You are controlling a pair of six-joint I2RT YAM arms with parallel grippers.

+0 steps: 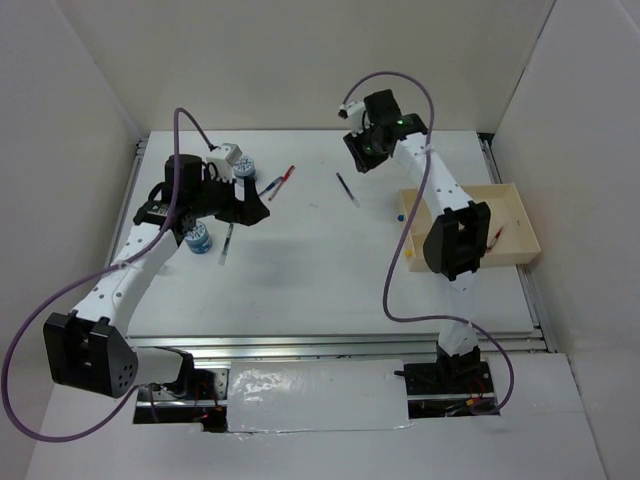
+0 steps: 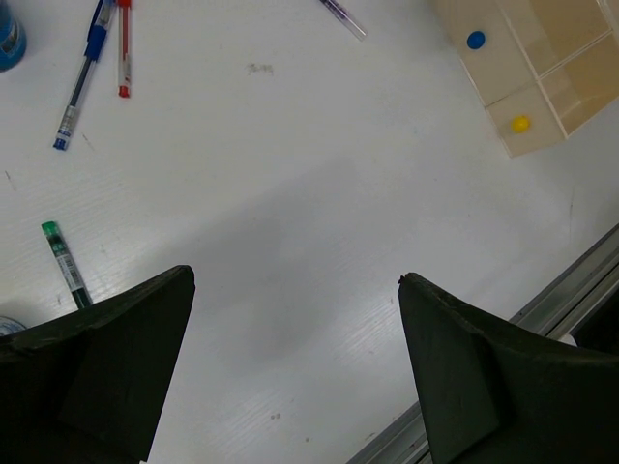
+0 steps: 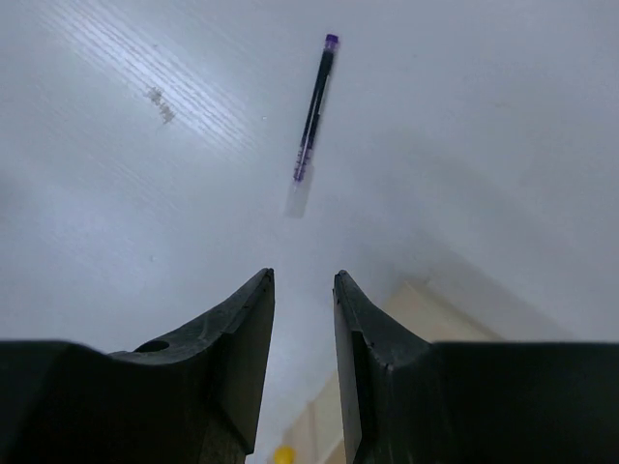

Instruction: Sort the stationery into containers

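A beige divided tray (image 1: 505,210) sits at the right, partly behind my right arm, with a red-tipped pen (image 1: 497,237) in it. A purple pen (image 1: 347,188) lies mid-table. A red pen (image 2: 123,48) and a blue pen (image 2: 80,82) lie side by side at the far left; a green pen (image 1: 226,243) lies nearer. Two blue patterned rolls (image 1: 199,238) (image 1: 243,168) stand by my left arm. My left gripper (image 1: 245,205) is wide open and empty above bare table (image 2: 295,275). My right gripper (image 1: 357,150) hovers behind the purple pen (image 3: 314,106), jaws a narrow gap apart and empty (image 3: 304,275).
A blue dot (image 2: 475,40) and a yellow dot (image 2: 520,124) mark the tray's near-left wall (image 2: 542,68). White walls enclose the table on three sides. A metal rail (image 2: 571,290) runs along the table's front edge.
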